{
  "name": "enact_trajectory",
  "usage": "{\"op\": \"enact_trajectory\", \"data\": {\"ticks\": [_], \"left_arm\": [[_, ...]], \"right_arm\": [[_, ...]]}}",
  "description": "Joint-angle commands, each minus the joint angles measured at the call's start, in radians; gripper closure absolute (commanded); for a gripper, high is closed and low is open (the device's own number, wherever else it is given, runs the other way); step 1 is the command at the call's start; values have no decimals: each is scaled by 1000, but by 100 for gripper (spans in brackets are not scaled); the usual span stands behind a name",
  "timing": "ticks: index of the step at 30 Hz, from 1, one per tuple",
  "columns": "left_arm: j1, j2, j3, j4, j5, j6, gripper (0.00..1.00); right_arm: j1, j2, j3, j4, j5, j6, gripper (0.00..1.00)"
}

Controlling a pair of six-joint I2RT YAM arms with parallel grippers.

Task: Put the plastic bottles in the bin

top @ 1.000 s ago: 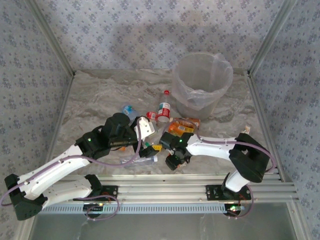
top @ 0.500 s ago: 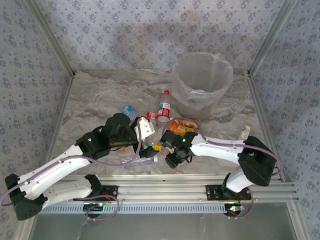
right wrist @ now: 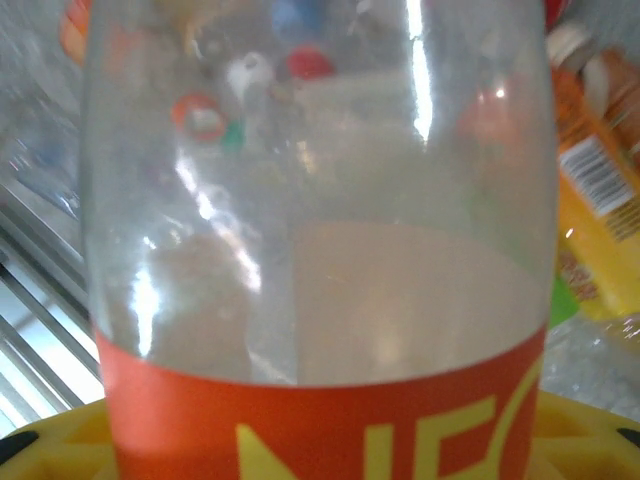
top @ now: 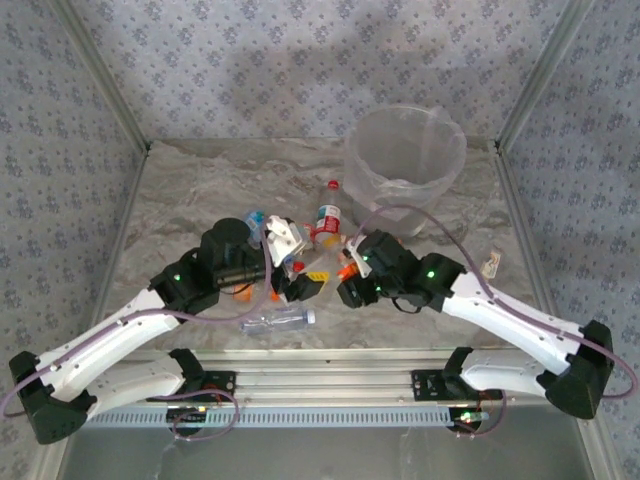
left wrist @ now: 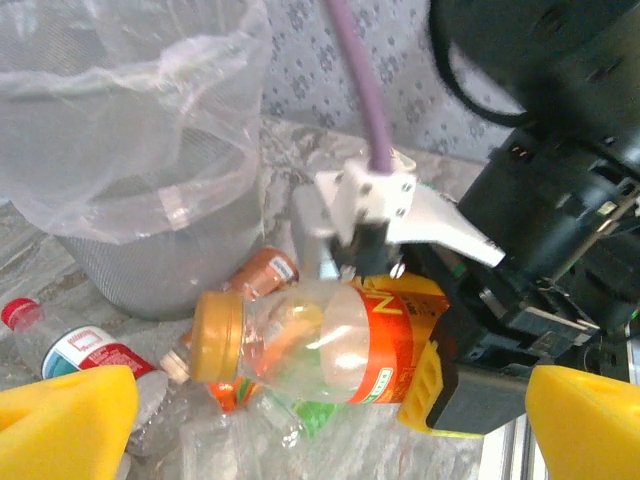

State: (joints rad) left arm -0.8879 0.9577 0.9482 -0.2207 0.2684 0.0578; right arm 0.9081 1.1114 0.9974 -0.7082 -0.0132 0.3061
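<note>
Plastic bottles (top: 318, 232) lie in a loose heap on the desk (top: 200, 190) in front of the bin (top: 385, 205), toward its left side. The right claw (top: 350, 288) is closed about halfway on one orange-label bottle (left wrist: 340, 350), with its yellow pads (left wrist: 428, 380) pressed against the label. That bottle lies on its side, its yellow-orange cap (left wrist: 216, 336) turned toward the bin. The left claw (top: 303, 284) stands wide and holds nothing. Its yellow fingertips (left wrist: 65, 420) sit on either side of the held bottle, apart from it.

Between the held bottle and the bin lies a second orange bottle (left wrist: 262, 276), close to the bin's wall. A red-capped bottle (left wrist: 75, 352) with a white, red and blue label lies there too. A clear bag (left wrist: 150, 120) hangs crumpled over the bin's rim. Farther from the bin than the heap, a clear bottle (top: 278, 320) lies alone on its side. Both arms crowd over the heap.

The held label shows yellow letters "NE", and the next letter is cut off at the picture's edge. The red-capped bottle's print is too small to read. An orange label with a barcode (right wrist: 590, 190) shows beside the held bottle.

The right claw's black body hides the held bottle's base. Whether the bottle touches the heap beneath cannot be told.
</note>
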Motion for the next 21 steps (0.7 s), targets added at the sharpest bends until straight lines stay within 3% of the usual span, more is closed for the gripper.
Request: {"op": "enact_trajectory", "data": {"ticks": [1,5,15,21], "left_arm": [[23,16,50,121,43,-88,0],[29,36,52,199,67,-117,0],[29,48,15,306,5,-128,0],[29,23,-55,373,62,-136,0]], "right_arm": [[-33,-36,84,-13,5,-24,47],[-81,-40,181,-16,13,-56,48],[-242,21,408,-6,69,-118,51],[-353,120,547,-24,69,-136,51]]}}
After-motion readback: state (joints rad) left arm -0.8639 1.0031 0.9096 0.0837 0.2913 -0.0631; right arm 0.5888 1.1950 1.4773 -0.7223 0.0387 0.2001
